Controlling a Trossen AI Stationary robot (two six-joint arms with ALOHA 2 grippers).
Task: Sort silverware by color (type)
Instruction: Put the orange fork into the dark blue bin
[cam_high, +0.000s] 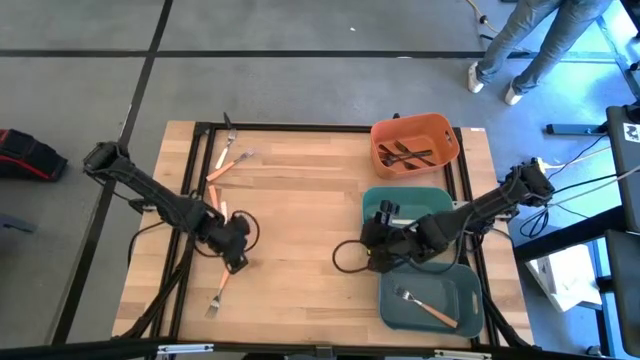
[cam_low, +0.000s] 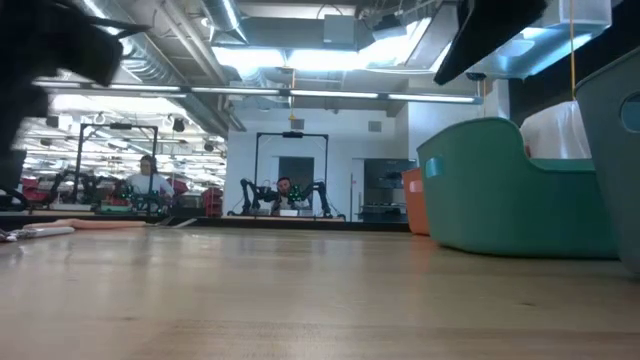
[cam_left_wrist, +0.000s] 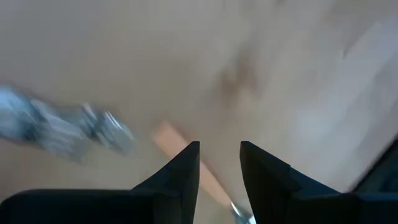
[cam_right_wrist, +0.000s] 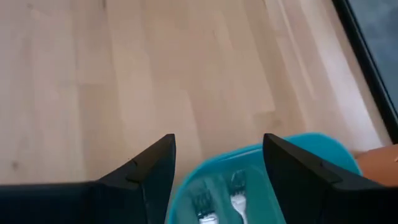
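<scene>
— Left gripper (cam_left_wrist: 219, 163) first: where, and how set?
— Over bare wood at the left-middle of the table (cam_high: 300, 230). Parted by only a narrow gap. Looking down on an orange-tan handle (cam_left_wrist: 177, 144) that shows through the gap. No clear grip on it; impossible to say whether touching.
— Right gripper (cam_right_wrist: 217, 155)?
— Spread wide, with nothing between the fingers. Poised by the rim of the middle teal bin (cam_high: 372, 200), on its table-centre side.
— Sorted silverware?
— Along the right side, in a row of three bins. Dark forks (cam_high: 408, 155) piled in the orange bin (cam_high: 445, 130) at the far end. Silver forks (cam_right_wrist: 217, 202) in the middle teal bin. One tan-handled fork (cam_high: 428, 307) lying aslant in the near teal bin (cam_high: 470, 300).
— Unsorted?
— Out on the wood, left side. A loose fork (cam_high: 219, 293) with an orange handle, just beside the left gripper toward the near edge. An orange-handled fork and a white-handled one toward the far left corner, well apart from both grippers. A black fork (cam_high: 229, 128) just beyond those, at the table's rim.
</scene>
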